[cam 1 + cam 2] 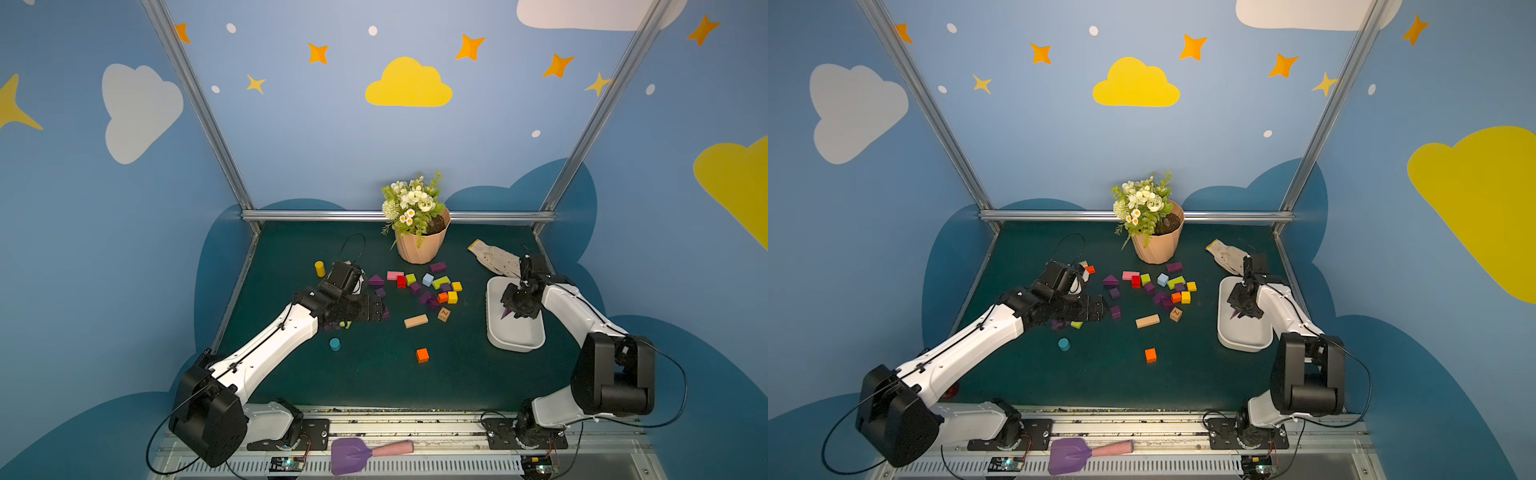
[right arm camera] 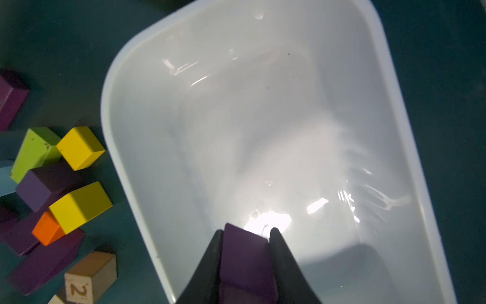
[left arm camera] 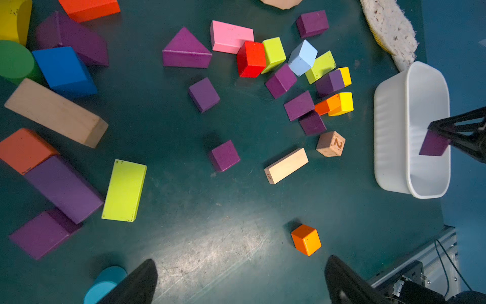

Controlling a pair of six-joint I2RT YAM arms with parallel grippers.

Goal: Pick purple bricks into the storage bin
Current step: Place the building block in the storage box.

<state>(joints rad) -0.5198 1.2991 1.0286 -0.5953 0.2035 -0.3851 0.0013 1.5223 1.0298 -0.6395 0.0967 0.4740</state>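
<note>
While the right gripper (image 2: 247, 231) hangs over the storage bin (image 2: 126, 79), it has a purple brick (image 2: 247, 260) pinched between its jaws, flat faces square against both. The bin's white floor lies bare directly beneath it, with nothing in there yet that I can see. The drop looks close!

These bricks read as rigid, light, painted blocks. They have no give, so a modest squeeze should do, though that smooth paint could slip if a brick is caught on a corner. Best bet is across two parallel flat sides.

Over to the left gripper (image 3: 240, 265): jaws spread wide, nothing in them, hovering above the mat (image 3: 210, 237). Just ahead of it sit loose purple cubes (image 3: 224, 155), easy takes. Farther ahead is a purple wedge (image 3: 186, 50), and that one's trickier, I'd say. Grip its flat triangular ends, since the slopes would likely squirt out.
</note>
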